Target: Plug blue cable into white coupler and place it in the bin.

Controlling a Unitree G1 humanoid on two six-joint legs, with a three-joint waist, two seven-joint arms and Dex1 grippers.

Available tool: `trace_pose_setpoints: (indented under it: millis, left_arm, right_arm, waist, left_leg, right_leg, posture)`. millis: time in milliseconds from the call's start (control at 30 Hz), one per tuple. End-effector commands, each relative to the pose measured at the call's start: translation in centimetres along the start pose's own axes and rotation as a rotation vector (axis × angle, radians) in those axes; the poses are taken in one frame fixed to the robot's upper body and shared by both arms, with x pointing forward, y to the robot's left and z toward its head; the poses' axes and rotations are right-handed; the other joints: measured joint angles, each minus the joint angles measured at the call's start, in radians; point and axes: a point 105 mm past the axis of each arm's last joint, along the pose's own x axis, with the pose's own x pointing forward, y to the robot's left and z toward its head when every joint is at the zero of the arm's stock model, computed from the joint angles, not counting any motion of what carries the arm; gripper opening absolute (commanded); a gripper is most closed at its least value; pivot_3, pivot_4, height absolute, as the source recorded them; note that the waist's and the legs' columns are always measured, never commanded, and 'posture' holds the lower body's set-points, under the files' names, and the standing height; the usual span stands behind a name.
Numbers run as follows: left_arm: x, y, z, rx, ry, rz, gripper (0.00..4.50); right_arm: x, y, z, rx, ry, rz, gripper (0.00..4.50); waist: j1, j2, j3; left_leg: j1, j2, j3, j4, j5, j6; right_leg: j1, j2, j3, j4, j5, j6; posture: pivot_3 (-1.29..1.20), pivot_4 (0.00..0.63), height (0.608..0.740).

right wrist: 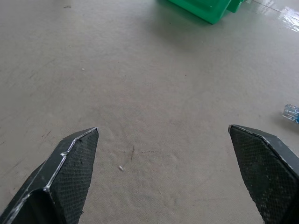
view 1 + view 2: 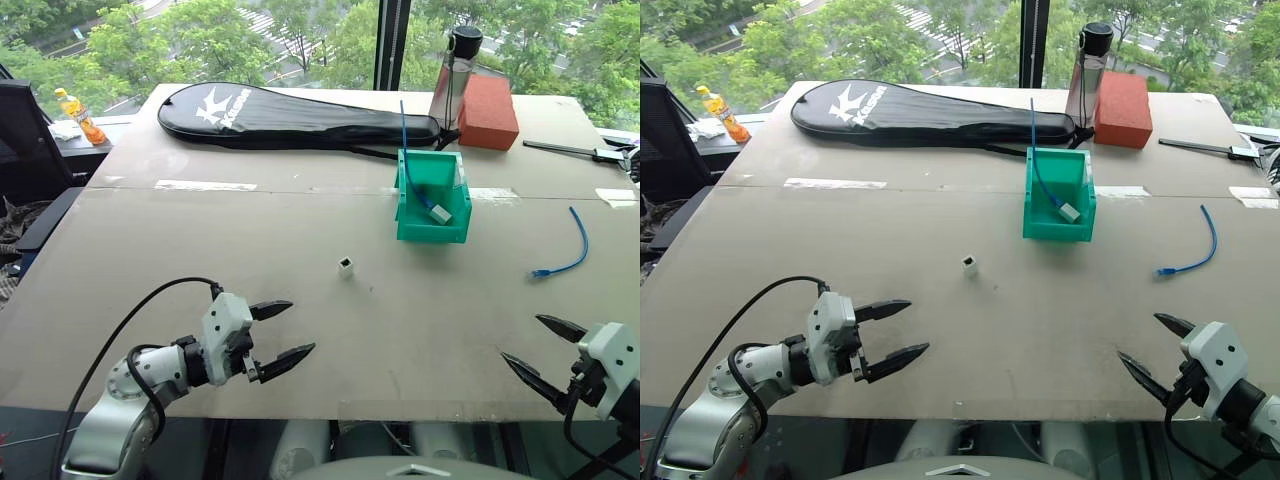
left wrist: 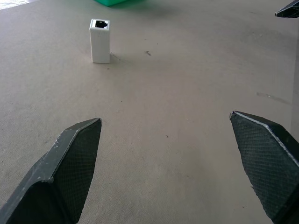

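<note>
The white coupler [image 2: 346, 266] stands upright on the table's middle, socket hole up; it is also in the left wrist view [image 3: 100, 40]. A curved blue cable [image 2: 572, 246] lies on the right side, and its clear plug [image 1: 291, 112] shows in the right wrist view. The teal bin [image 2: 433, 197] stands beyond the coupler with another blue cable and whitish block inside. My left gripper [image 2: 283, 335] is open and empty at the near left, pointing towards the coupler but well short of it. My right gripper [image 2: 541, 349] is open and empty at the near right, nearer than the cable.
At the far edge lie a black racket bag [image 2: 290, 115], a bottle [image 2: 455, 75] and a red brick-like block [image 2: 488, 112]. A tool [image 2: 580, 151] and tape strips [image 2: 205, 185] lie a little nearer. The table's front edge is just below both grippers.
</note>
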Motion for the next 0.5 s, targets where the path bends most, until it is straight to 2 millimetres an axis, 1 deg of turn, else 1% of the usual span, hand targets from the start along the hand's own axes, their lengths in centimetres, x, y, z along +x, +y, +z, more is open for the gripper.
trace_pose_setpoints:
  millis: [33,233,333,400,433,467,500]
  left_arm:
    - [0.3,0.1,0.9,0.021,-0.037,0.001,4.5]
    - [2.0,0.6,3.8,-0.024,-0.162,0.015,4.5]
    - [2.9,-0.3,5.4,-0.046,-0.218,-0.043,4.5]
    - [3.3,-1.6,6.2,0.01,-0.209,-0.131,4.5]
    - [3.5,-2.1,6.5,0.043,-0.201,-0.168,4.5]
    - [3.6,-2.6,6.8,0.086,-0.19,-0.213,4.5]
    - [3.7,-3.0,6.9,0.118,-0.179,-0.243,4.5]
  right_arm:
    - [-0.3,-0.5,0.6,-0.018,-0.019,-0.023,4.39]
    - [0.8,-2.3,3.3,-0.029,-0.071,-0.084,4.39]
    - [1.3,-3.2,4.9,0.052,-0.079,-0.056,4.39]
    - [1.5,-4.1,5.2,-0.052,0.042,0.028,4.39]
    - [1.5,-4.9,5.2,-0.117,0.113,0.057,4.39]
    - [1.6,-6.0,5.2,-0.216,0.205,0.108,4.39]
    - [1.6,-7.1,5.1,-0.278,0.283,0.14,4.39]
  waist:
    - [0.0,0.0,0.0]
    - [0.0,0.0,0.0]
    - [-0.001,0.0,0.0]
    - [0.0,0.0,0.0]
    - [0.0,0.0,0.0]
    - [0.0,0.0,0.0]
    - [-0.001,0.001,0.0]
  left_leg:
    - [0.0,0.0,0.0,0.0,0.0,0.0]
    - [0.0,0.0,0.0,0.001,0.0,0.0]
    - [0.0,0.0,0.0,0.001,0.0,0.0]
    - [0.0,0.0,0.0,0.001,0.0,0.0]
    - [0.0,-0.001,0.0,0.0,0.0,0.0]
    - [0.0,-0.001,0.0,0.001,0.0,0.0]
    - [0.0,-0.001,0.0,0.0,0.0,0.0]
  right_leg:
    - [0.0,0.0,0.0,0.0,0.0,0.0]
    - [0.001,0.0,0.0,0.0,0.0,0.0]
    - [0.001,0.001,0.0,0.0,0.003,-0.004]
    - [0.001,0.001,0.0,0.0,0.003,-0.004]
    - [0.001,0.005,0.0,0.0,0.003,-0.004]
    - [0.002,0.007,0.0,0.0,0.003,-0.004]
    - [0.002,0.007,0.001,0.0,0.003,-0.004]
  posture:
    - [0.0,0.15,0.74]
    - [0.0,0.15,0.74]
    - [0.0,0.15,0.74]
    - [0.0,0.15,0.74]
    - [0.0,0.15,0.74]
    - [0.0,0.15,0.74]
    - [0.0,0.15,0.74]
